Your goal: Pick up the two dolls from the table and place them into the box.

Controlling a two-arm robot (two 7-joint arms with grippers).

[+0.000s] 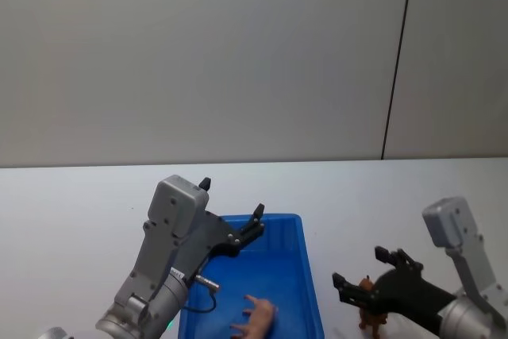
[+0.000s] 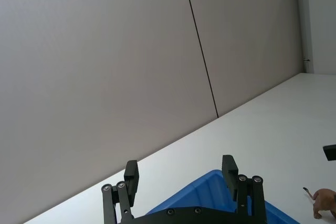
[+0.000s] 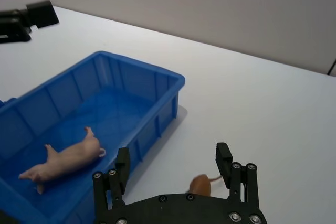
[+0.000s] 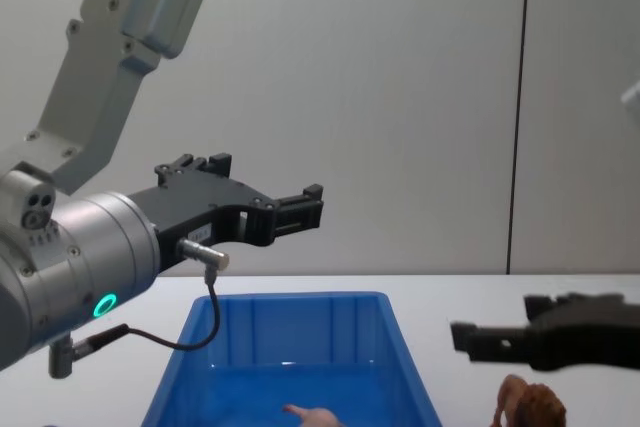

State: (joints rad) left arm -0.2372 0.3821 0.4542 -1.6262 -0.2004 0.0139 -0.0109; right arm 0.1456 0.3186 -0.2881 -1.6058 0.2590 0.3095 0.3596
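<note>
Pig [image 3: 65, 161] in the box [image 3: 137, 66], lion [image 3: 199, 184] on the table [image 3: 252, 103].
The right gripper [image 3: 172, 151] hovers over the lion, jaws spread; the left gripper [image 2: 179, 165] hangs above the box, jaws spread too.

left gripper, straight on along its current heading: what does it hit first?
Nothing nearby. The open left gripper points out past the far rim of the box, above the table. The line looks free up to the back wall, though depth is unclear.

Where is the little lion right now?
In the head view, the lion stands on the white table on the robot's right, just outside the blue box, with the open right tool just above it.
</note>
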